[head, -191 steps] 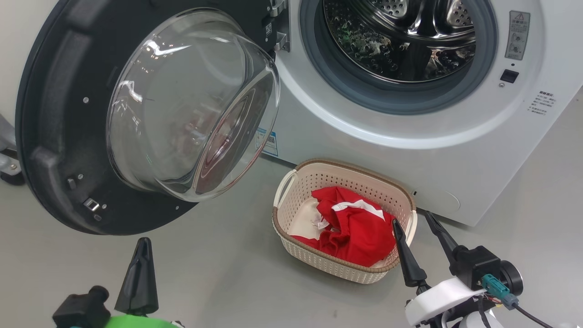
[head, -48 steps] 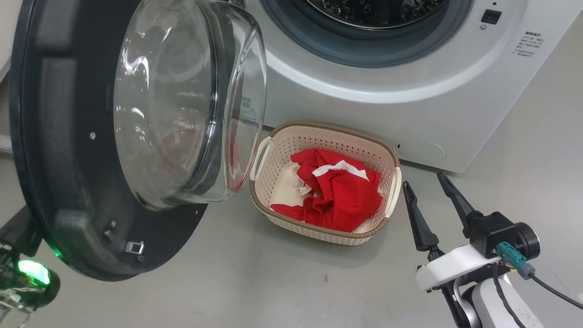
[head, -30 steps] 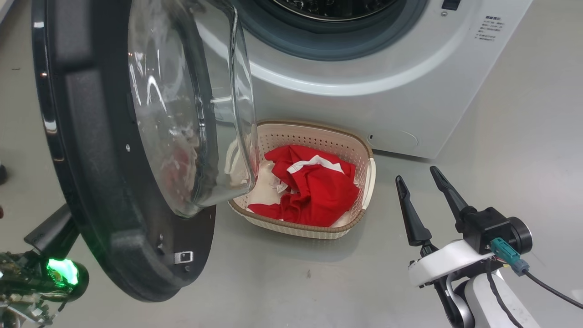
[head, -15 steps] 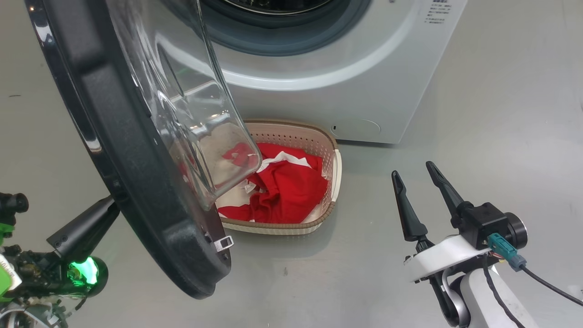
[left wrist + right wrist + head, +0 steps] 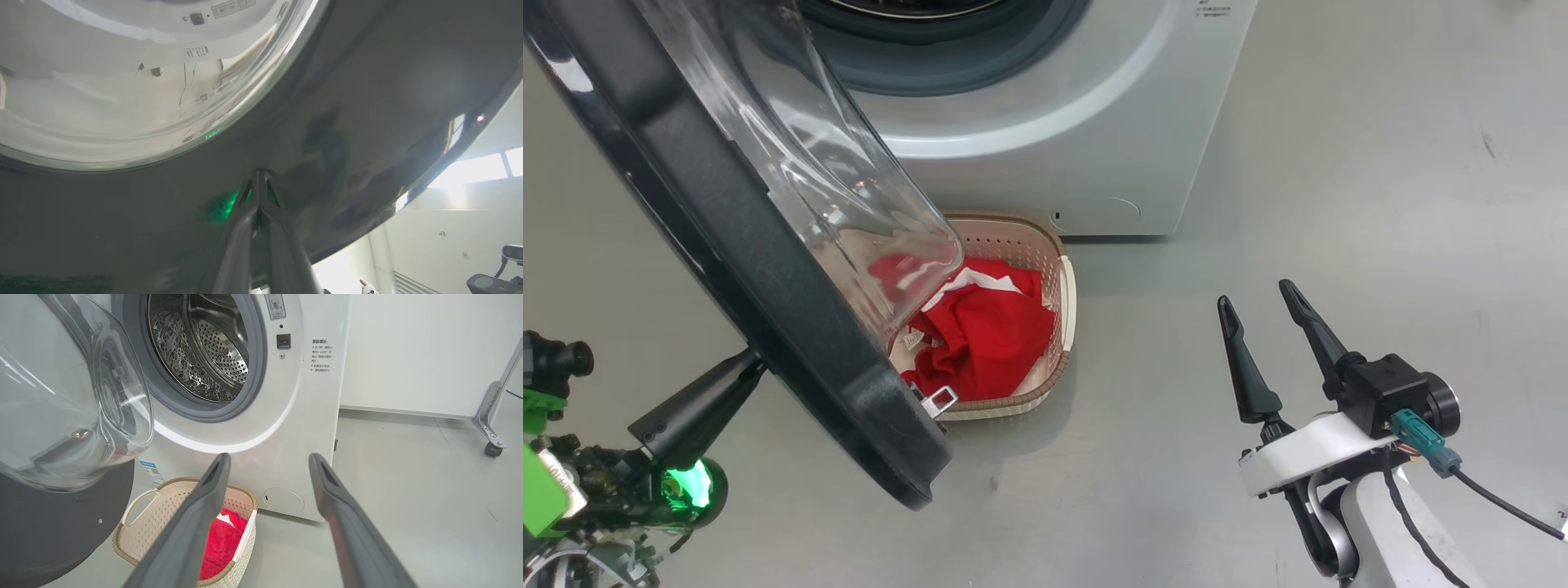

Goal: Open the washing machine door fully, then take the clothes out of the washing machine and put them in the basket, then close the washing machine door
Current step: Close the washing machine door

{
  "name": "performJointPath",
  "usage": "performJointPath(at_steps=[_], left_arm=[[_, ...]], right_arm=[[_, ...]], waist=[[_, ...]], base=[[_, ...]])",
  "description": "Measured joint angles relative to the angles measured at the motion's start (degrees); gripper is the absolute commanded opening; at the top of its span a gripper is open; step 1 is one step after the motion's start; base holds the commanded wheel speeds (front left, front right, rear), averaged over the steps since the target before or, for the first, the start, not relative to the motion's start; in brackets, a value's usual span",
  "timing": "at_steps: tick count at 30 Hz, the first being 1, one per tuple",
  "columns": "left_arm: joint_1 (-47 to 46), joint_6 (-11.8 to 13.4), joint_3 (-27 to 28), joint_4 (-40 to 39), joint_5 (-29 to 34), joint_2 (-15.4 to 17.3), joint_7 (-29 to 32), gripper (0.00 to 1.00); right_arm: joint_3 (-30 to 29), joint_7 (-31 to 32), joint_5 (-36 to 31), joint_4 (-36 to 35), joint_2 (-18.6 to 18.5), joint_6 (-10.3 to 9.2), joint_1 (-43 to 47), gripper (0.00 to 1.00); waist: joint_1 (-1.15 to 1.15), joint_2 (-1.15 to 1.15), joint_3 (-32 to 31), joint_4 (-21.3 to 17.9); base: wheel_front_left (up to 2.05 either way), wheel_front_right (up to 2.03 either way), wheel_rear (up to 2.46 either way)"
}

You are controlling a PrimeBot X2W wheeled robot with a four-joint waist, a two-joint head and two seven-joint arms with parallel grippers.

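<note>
The washing machine [image 5: 1045, 122] stands at the top with its steel drum [image 5: 200, 347] exposed. The washing machine door [image 5: 768, 269] hangs half swung, and its glass bowl [image 5: 833, 188] overlaps the left side of the basket [image 5: 1045, 384]. Red clothes [image 5: 988, 335] lie inside the basket on the floor in front of the machine. My left gripper [image 5: 752, 366] is shut, with its tips [image 5: 258, 175] pressed against the door's glossy black outer face. My right gripper [image 5: 1255, 296] hovers open and empty over the floor to the right of the basket [image 5: 122, 539].
Grey floor [image 5: 1380, 204] spreads to the right of the machine. A wheeled metal frame leg [image 5: 490, 428] stands by the white wall at the far right. The door's latch bracket [image 5: 941, 399] hangs just above the basket's near rim.
The door has swung from wide open towards the machine, with my shut left gripper following behind its outer face. The head camera has turned with it. The right gripper has stayed open.
</note>
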Motion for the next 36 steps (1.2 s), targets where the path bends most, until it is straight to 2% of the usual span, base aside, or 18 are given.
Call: performJointPath(at_steps=[17,22,31,36], left_arm=[[-6.8,0.1,-2.1,1.3,0.9,-1.5,-1.6,0.00],[-10.6,0.1,-2.6,2.8,3.2,-2.7,-3.4,0.00],[-16.6,0.5,-4.4,5.6,4.4,-4.4,-5.1,0.00],[-20.5,0.5,-5.4,7.8,7.3,-5.2,-6.5,0.00]], right_arm=[[-0.2,-0.3,1.1,0.1,0.5,-0.03,-2.0,1.00],[-0.5,-0.3,1.3,-0.7,0.5,-0.08,-2.9,1.00],[-1.1,-0.5,1.4,-2.0,0.6,-0.49,-4.6,1.00],[-1.2,-0.5,1.4,-2.3,0.6,-0.47,-5.7,1.00]], waist=[[0.00,0.00,3.5,-5.8],[0.00,0.00,5.4,-7.0],[0.00,0.00,8.1,-8.1],[0.00,0.00,9.6,-8.7]], base=[[0.00,0.00,0.00],[0.00,0.00,0.00],[0.00,0.00,0.00],[0.00,0.00,0.00]])
